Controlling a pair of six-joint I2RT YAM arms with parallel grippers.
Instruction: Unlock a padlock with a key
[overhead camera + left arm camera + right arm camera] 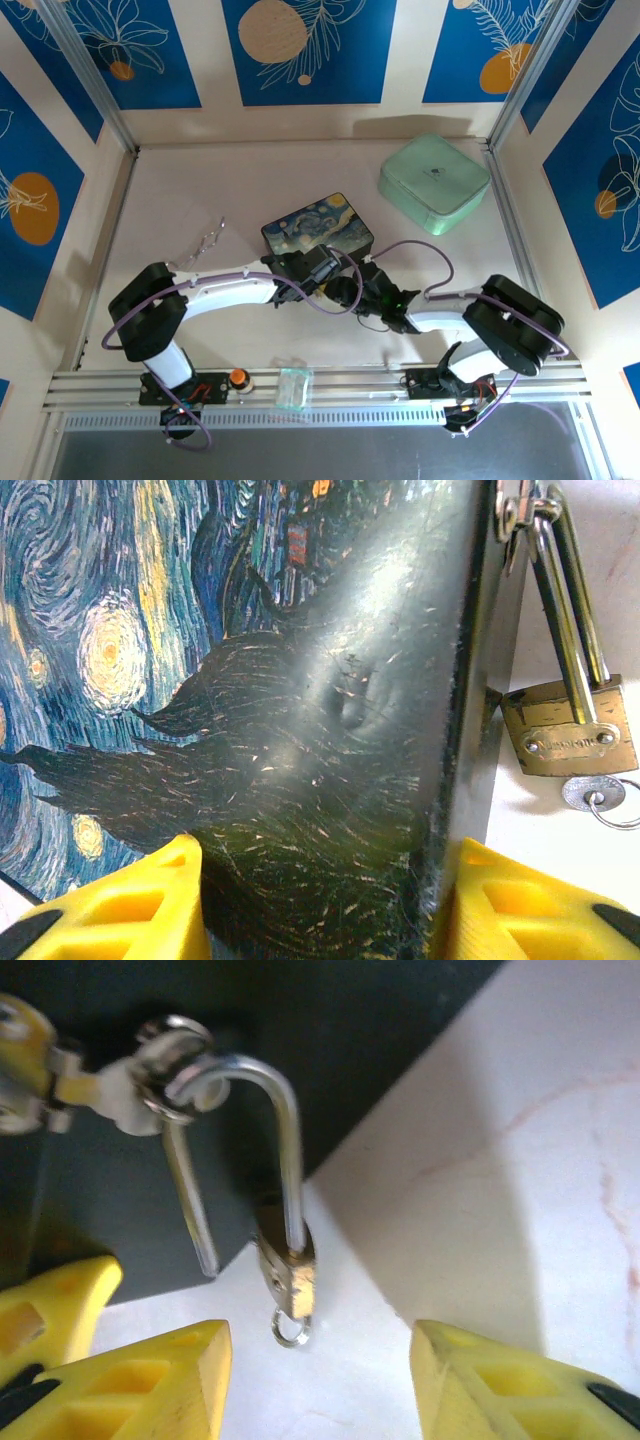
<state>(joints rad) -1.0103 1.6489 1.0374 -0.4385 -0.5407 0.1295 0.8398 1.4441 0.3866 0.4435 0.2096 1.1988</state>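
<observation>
The small brass padlock point(565, 725) hangs by its silver shackle point(285, 1130) from the clasp point(165, 1055) on the front of the starry-night box point(250, 680). In the right wrist view one shackle leg ends free beside the body point(292, 1275). The key point(592, 792) sticks out under the body, with its ring point(287, 1328) resting on the table. My left gripper point(325, 845) is open over the box's end, one yellow finger point(140, 900) over the lid and the other by the front wall. My right gripper point(318, 1332) stands open just in front of the padlock, touching nothing.
A mint-green case point(433, 182) sits at the back right. A thin wire-like item point(205, 240) lies left of the box point(318, 230). A small orange piece point(238, 378) and a clear plastic piece point(293, 388) rest on the front rail. Both arms meet at the box's near side.
</observation>
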